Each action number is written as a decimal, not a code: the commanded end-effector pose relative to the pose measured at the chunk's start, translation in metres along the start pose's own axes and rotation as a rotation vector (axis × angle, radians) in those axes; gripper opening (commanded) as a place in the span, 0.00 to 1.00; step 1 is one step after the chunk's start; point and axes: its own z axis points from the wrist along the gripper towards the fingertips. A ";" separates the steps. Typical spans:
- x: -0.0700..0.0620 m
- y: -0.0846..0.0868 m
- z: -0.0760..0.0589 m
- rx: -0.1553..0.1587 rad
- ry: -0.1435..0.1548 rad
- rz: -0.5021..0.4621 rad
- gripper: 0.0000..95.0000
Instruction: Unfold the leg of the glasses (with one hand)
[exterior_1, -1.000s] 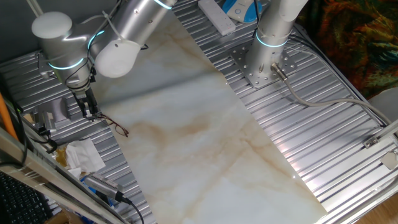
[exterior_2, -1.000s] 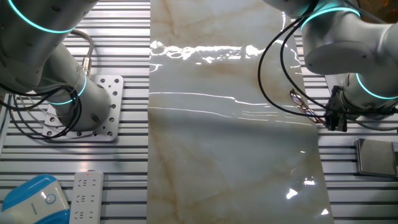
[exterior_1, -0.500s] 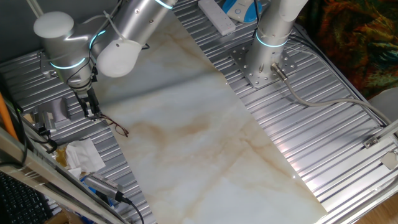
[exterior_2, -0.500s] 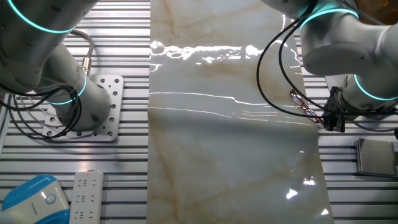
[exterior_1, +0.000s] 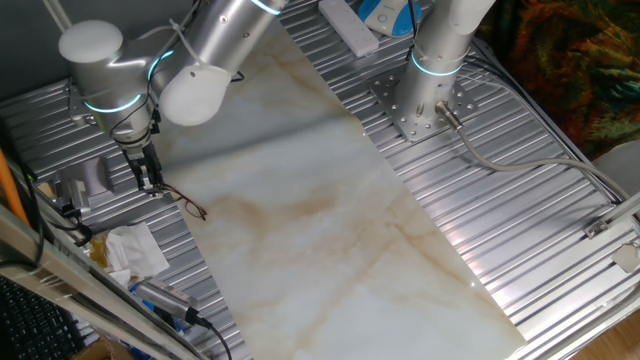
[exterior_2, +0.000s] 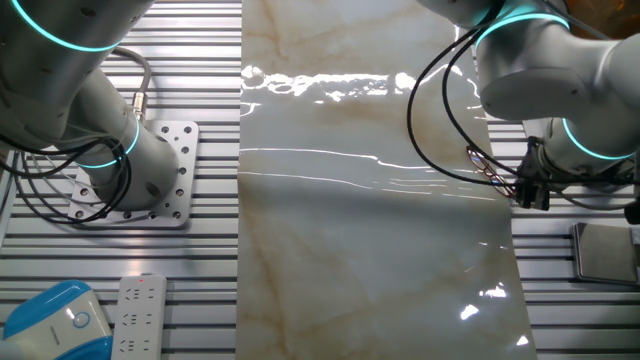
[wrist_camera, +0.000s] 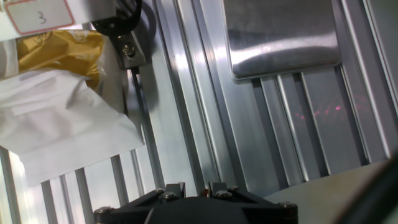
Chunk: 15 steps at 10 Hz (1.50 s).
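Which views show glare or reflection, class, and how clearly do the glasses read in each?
The other fixed view: bright glare streaks on the marble slab; the glasses are thin and faint. One fixed view: softer light, a shadow band, the glasses tiny. Hand view: shiny metal plate reflects light; glasses not discernible.

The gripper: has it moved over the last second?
Yes. The gripper shifted slightly left toward the glasses, away from the metal plate.

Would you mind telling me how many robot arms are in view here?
2: one arm reaches over the table's left edge above the glasses; the other arm stands bolted at the far side.
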 end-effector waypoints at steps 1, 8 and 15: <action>0.001 0.000 0.000 -0.001 0.006 0.006 0.20; 0.001 0.000 0.000 0.005 0.027 0.002 0.00; 0.001 0.000 0.000 0.005 0.027 0.002 0.00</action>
